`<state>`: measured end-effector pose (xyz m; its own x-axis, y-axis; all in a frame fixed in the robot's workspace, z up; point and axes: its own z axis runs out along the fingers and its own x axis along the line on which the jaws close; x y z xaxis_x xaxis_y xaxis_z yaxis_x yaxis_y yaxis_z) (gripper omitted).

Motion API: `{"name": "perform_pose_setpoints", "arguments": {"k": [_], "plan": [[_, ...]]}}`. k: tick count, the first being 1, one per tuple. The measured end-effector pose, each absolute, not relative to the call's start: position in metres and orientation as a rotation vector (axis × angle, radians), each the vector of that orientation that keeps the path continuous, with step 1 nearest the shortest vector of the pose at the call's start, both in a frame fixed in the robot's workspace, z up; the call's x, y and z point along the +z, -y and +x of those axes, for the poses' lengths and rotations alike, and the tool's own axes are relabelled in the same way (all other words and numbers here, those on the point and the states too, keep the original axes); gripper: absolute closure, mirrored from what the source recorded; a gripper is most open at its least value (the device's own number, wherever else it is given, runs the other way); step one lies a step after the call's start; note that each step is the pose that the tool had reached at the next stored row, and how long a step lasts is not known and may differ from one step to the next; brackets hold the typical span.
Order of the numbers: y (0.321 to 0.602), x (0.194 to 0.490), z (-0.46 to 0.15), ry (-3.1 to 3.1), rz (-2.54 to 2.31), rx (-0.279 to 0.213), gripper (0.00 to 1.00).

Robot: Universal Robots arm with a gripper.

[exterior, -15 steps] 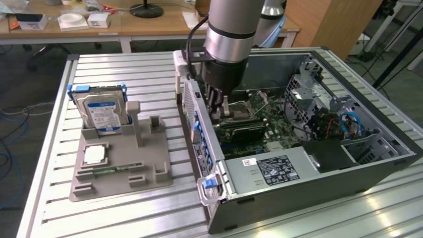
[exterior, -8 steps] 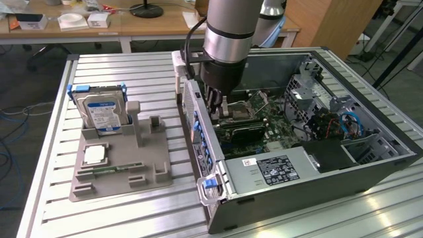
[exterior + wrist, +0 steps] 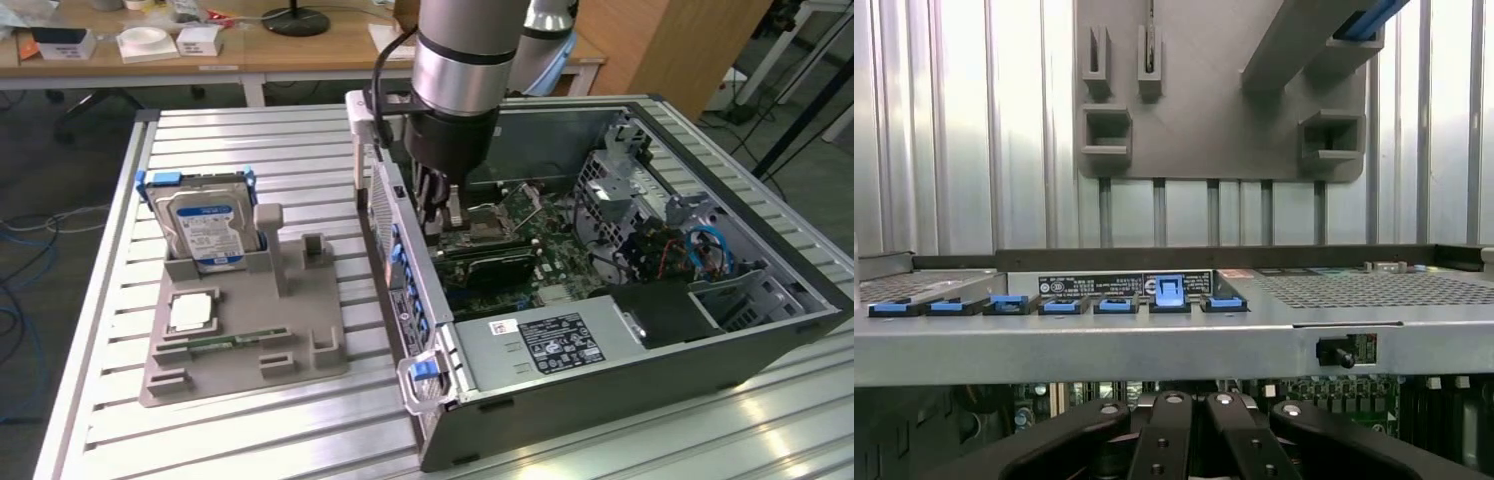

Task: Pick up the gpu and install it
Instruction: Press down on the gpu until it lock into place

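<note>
One arm's fingers [image 3: 447,215] inside the computer case [image 3: 747,340], shut on nothing, exterior view alone showing hard drive [image 3: 203,225]

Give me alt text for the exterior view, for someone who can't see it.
A robot arm reaches down into an open computer case lying on a slatted metal table, its gripper low over the motherboard. On the exterior view's left, a grey fixture holds an upright hard drive and a small silver chip.
</note>
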<state>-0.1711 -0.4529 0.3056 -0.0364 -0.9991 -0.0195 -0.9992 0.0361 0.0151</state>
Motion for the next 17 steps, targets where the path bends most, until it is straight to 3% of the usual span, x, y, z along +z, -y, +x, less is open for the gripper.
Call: {"name": "perform_pose_setpoints", "arguments": {"k": [17], "plan": [[0.4534,0.2971,-0.1727,-2.276,-2.161,0.038,0.89]]}}
